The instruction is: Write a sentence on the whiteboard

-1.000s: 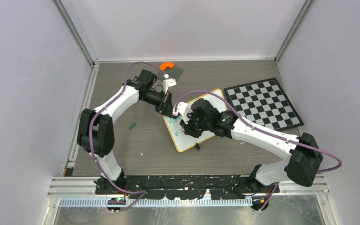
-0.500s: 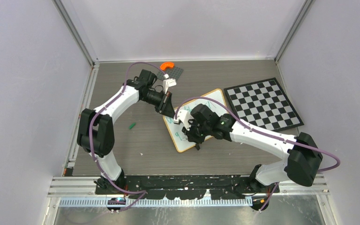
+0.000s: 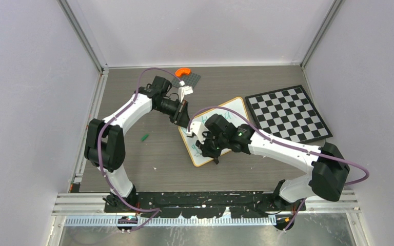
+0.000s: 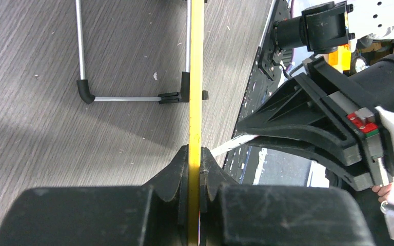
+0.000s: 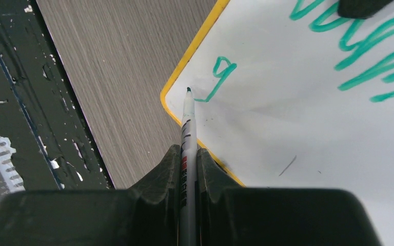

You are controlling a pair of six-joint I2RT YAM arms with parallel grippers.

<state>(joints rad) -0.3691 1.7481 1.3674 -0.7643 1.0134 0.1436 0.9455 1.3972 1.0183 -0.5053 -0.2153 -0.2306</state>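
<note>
1. The left gripper (image 4: 195,161) is pinched tight on the yellow-framed edge of the whiteboard (image 4: 196,77), I'd guess to steady it against the pen's push
2. The board sits mid-table just left of the checkerboard (image 3: 289,114), its wire stand (image 4: 84,89) out behind it
3. The right gripper (image 5: 189,154) is clamped round a green marker (image 5: 187,120), with the tip down near the board's corner beside a lone "g"
4. The sentence (image 5: 369,46) looks only partly written, its second line barely begun

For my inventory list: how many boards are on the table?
2: the whiteboard mid-table, its edge clamped by the left gripper, and the checkerboard to its right. None seems hidden.
</note>
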